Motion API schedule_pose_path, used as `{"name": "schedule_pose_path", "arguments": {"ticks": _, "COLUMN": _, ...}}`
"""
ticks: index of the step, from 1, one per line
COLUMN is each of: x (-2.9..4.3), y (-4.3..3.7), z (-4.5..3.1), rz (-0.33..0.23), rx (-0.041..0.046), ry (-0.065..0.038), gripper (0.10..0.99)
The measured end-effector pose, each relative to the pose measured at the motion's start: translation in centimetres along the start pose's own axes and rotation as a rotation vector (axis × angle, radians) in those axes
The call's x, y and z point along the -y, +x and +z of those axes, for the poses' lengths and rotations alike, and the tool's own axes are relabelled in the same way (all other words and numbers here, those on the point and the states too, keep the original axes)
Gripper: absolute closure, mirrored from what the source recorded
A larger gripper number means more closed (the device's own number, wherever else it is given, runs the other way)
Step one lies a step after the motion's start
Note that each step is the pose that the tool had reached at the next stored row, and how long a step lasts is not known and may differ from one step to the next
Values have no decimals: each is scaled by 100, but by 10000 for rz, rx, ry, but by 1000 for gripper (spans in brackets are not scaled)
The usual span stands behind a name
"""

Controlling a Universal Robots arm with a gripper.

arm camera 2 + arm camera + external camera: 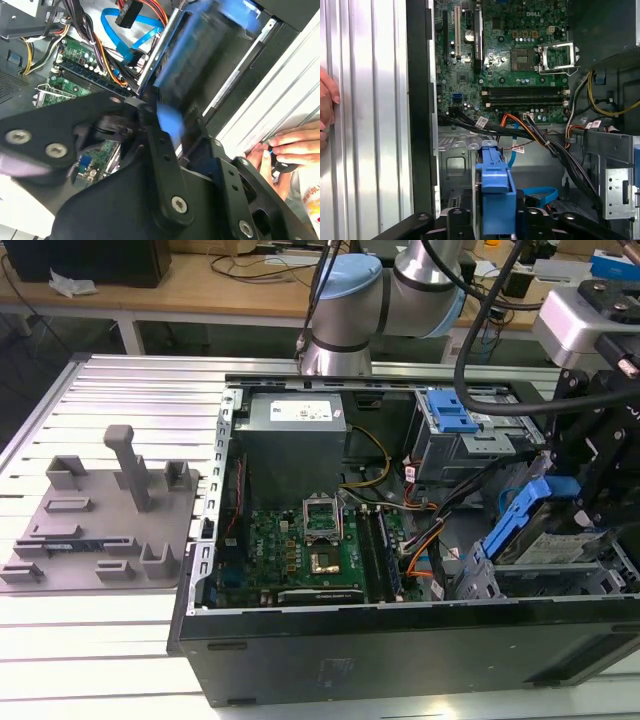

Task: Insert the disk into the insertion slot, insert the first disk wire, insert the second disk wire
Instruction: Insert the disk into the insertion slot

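The disk [548, 548] is tilted at the exterior view's right end of the open computer case, its blue carrier frame [518, 512] pointing down into the case. My gripper [578, 502] is part open above it. In the first wrist view the blue carrier [495, 192] sits between my black fingers [456, 218]. In the second wrist view the carrier [200, 60] is blurred beyond the gripper [185, 135]. Just below the disk lies the insertion slot [478, 578], a low grey cage [454, 165]. A loose blue wire [540, 192] with a black plug [127, 15] lies beside it.
Orange and black cables [425, 540] cross between the motherboard [310, 545] and the slot. A taller grey bay with a blue latch [450, 415] stands behind. A person's hand [285, 150] rests on the ribbed table [370, 125] beside the case wall. A grey fixture plate [100, 520] lies on the exterior view's left.
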State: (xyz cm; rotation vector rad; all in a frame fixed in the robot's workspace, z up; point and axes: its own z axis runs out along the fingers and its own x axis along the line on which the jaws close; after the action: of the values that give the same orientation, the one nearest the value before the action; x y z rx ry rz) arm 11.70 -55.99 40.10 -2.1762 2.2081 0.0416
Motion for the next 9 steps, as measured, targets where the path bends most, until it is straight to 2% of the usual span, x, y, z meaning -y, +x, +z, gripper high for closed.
{"name": "schedule_pose_path", "arguments": {"ticks": 2, "x": 0, "y": 0, "z": 3, "rz": 1, "rx": 3, "ry": -1, "gripper": 655}}
{"name": "schedule_pose_path", "arguments": {"ticks": 3, "x": 0, "y": 0, "z": 3, "rz": 0, "rx": 2, "ry": 0, "gripper": 584}}
{"name": "schedule_pose_path", "arguments": {"ticks": 9, "x": 0, "y": 0, "z": 3, "rz": 0, "rx": 1, "ry": -1, "gripper": 584}}
